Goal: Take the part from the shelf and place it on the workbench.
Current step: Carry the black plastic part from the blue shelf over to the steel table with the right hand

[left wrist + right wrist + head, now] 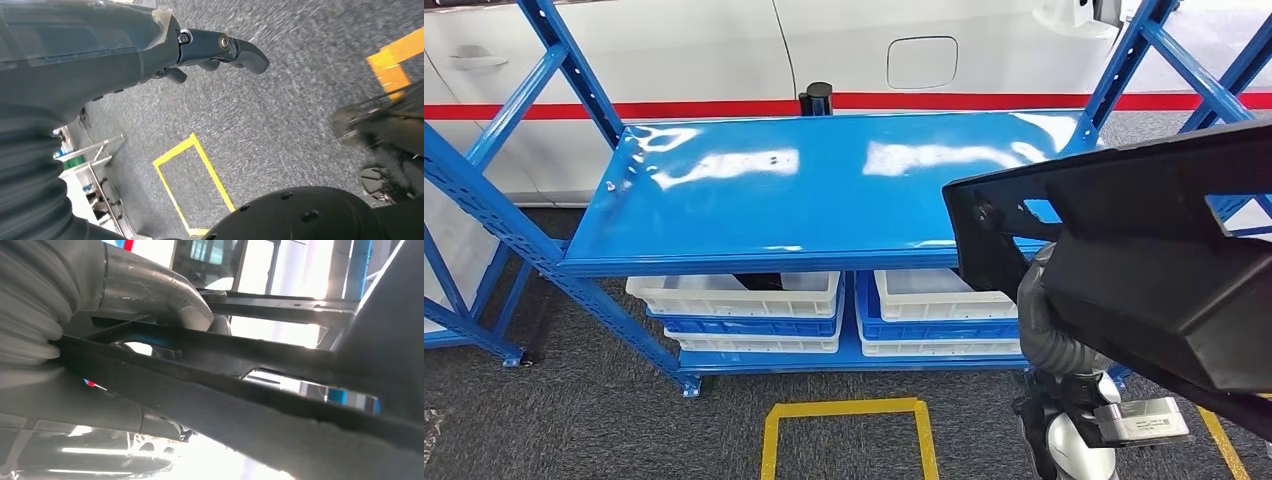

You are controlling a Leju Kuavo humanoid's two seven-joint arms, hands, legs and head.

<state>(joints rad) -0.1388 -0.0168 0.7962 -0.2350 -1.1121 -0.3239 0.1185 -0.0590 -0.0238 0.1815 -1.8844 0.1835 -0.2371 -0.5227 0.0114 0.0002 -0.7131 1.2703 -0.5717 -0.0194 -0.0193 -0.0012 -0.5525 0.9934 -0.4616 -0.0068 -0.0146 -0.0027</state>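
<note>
The part [1144, 240] is a large black plastic panel with an open frame at one end. It hangs in the air at the right, in front of the blue shelf [804, 190] and clear of its top board. My right hand [150, 290] grips it, the grey thumb lying over a bar of the part [280, 405]. In the head view the part hides that hand, and the ribbed wrist cover [1049, 320] sticks out below it. My left hand [150, 55] hangs over the grey floor, its dark fingers [235, 47] loosely stretched and holding nothing.
The shelf's top board is bare and glossy. White bins [744, 295] and blue bins [934, 328] sit on its lower level. A white car [724, 60] with a red stripe stands behind. A yellow tape square [844, 410] marks the floor. A metal-framed stand [95, 170] is off to one side.
</note>
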